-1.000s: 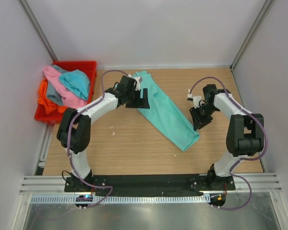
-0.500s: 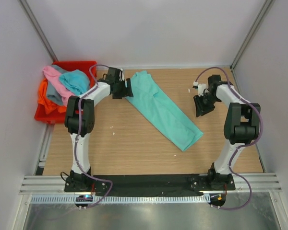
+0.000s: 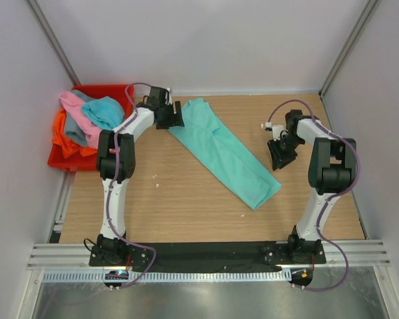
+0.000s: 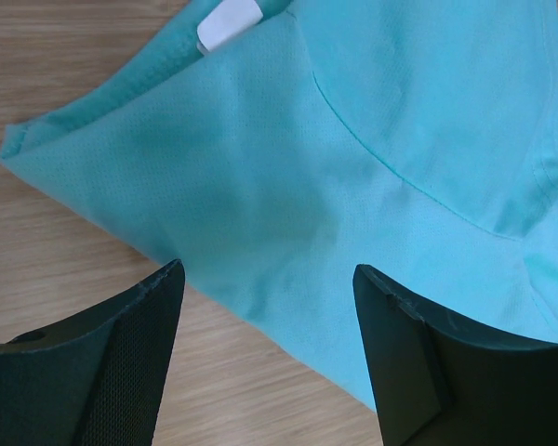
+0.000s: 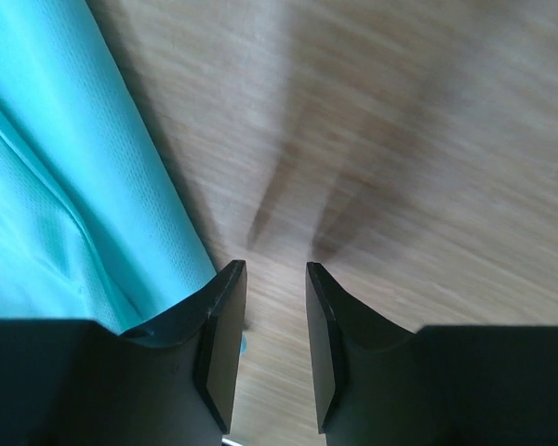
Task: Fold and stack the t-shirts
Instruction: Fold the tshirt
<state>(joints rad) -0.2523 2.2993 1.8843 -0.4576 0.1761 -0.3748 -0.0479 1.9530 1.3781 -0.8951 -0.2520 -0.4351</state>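
The mint green t-shirt lies folded lengthwise as a long strip, slanting from the back middle of the table to the front right. In the left wrist view its collar end with a white tag shows under my left gripper, which hangs open just above the shirt's edge. My left gripper is at the shirt's far left corner. My right gripper hovers over bare wood to the right of the shirt, jaws a narrow gap apart and empty. The shirt's edge lies left of it. Pink, turquoise, orange and grey t-shirts are piled in the bin.
A red plastic bin stands at the back left corner, its shirts spilling over its rim. White walls and metal frame posts close in the wooden table on three sides.
My left gripper has drawn back from over the shirt toward the back left, to the shirt's far corner. The right gripper has moved lower and away from the shirt's edge.
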